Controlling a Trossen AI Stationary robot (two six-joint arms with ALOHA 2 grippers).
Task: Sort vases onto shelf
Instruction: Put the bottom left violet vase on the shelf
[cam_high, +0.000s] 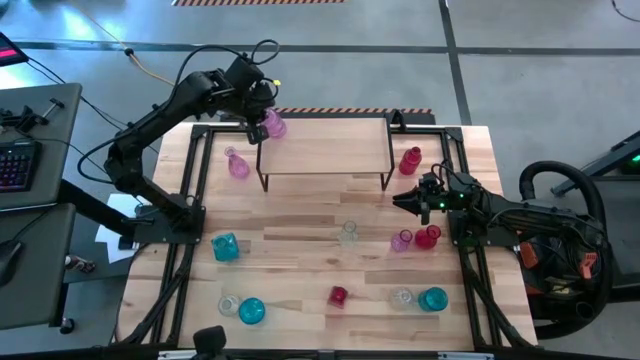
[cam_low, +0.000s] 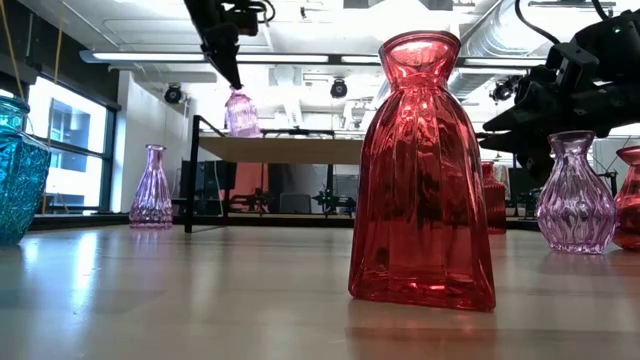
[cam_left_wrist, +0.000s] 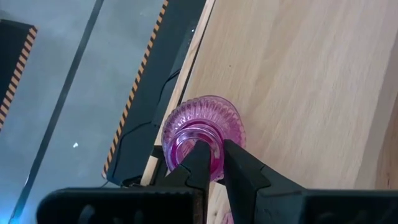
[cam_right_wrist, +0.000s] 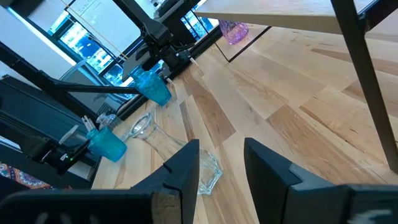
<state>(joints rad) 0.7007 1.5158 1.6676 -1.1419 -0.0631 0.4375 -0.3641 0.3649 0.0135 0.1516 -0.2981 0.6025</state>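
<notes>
On the wooden tabletop stands the shelf, where the left end effector pinches a pink vase by its rim, while the right end effector hovers partly open, empty.

Table is light wood planks with visible grain, smooth satin finish, throws a soft sheen in the low view. The shelf has the same pale wood on top, matt looking, on thin black metal wire legs. All the vases are glossy see-through glass: the big red vase up close has vertical ribs and bright highlights, the pink vase on the shelf has a fluted, ridged rim, the clear vase standing on the table looks ribbed too, and the teal vase is shiny. Left gripper fingers look like matt black plastic, slightly textured; right gripper same deal.
</notes>
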